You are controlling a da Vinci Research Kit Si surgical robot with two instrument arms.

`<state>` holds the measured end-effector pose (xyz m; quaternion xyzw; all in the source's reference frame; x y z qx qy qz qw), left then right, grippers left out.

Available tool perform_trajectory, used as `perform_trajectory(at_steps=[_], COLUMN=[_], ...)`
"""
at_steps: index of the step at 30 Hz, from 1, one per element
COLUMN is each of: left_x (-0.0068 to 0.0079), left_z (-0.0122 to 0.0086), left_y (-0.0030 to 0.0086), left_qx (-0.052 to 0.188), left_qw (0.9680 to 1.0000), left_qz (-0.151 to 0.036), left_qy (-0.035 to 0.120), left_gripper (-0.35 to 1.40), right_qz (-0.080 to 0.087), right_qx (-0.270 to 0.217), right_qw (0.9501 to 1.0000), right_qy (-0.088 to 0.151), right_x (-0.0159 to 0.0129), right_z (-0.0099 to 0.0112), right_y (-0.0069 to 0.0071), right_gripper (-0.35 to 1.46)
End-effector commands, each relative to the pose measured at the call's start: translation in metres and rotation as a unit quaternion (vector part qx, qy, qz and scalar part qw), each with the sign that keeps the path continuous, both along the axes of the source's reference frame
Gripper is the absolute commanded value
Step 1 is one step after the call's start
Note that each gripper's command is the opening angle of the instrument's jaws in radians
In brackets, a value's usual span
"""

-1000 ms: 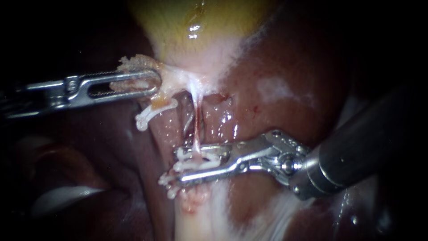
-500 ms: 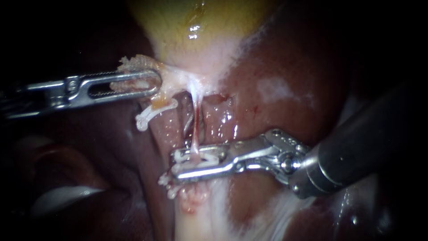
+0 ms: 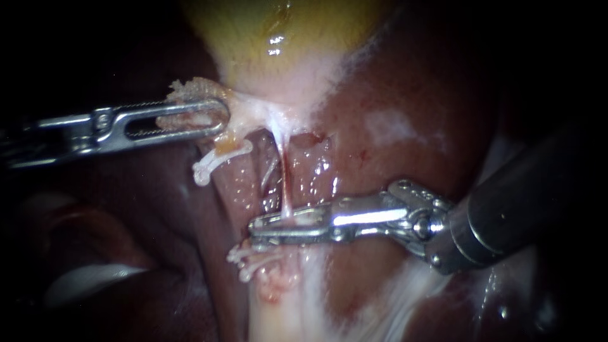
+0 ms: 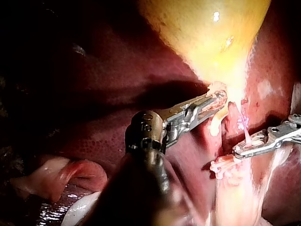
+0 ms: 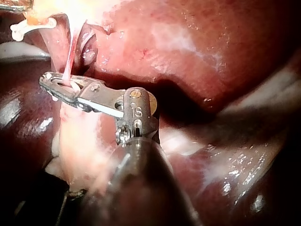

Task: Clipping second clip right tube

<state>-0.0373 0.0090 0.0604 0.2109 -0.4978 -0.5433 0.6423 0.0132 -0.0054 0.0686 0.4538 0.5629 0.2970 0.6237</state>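
Note:
The yellow gallbladder (image 3: 278, 38) narrows to a pale neck. My left instrument (image 3: 190, 118) is shut on tissue at that neck and holds it to the left. A thin pink tube, the right tube (image 3: 284, 174), runs down from the neck into my right instrument (image 3: 285, 226). Those jaws lie together across the tube, shut on a white clip that barely shows between them. Just below them sits another white clip (image 3: 248, 258). A third white clip (image 3: 215, 163) sits on the strand to the left. The right wrist view shows the tube (image 5: 70, 59) entering the shut jaws (image 5: 63, 84).
Dark red liver (image 3: 405, 126) surrounds the site, with a pale patch on its right part. A whitish band of tissue (image 3: 278, 310) runs down below the clips. In the left wrist view, pink folded tissue (image 4: 56, 176) lies beside the left shaft.
My right instrument's jaws have closed from open to shut, pressing the white clip flat around the tube. The left instrument has held still.

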Motion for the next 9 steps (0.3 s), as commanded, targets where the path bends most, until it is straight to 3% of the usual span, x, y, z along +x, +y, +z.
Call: perform_trajectory(at_steps=[1,9], left_x=[0.0,0.0], left_z=[0.0,0.0], left_y=[0.0,0.0], left_qx=[0.0,0.0], left_qw=[1.0,1.0], left_qz=[0.0,0.0], left_qy=[0.0,0.0], left_gripper=[-0.1,-0.11], right_qz=[0.0,0.0], right_qx=[0.0,0.0], right_qw=[1.0,1.0], right_qy=[0.0,0.0], right_x=[0.0,0.0], right_z=[0.0,0.0], right_y=[0.0,0.0001], right_gripper=[-0.35,-0.35])
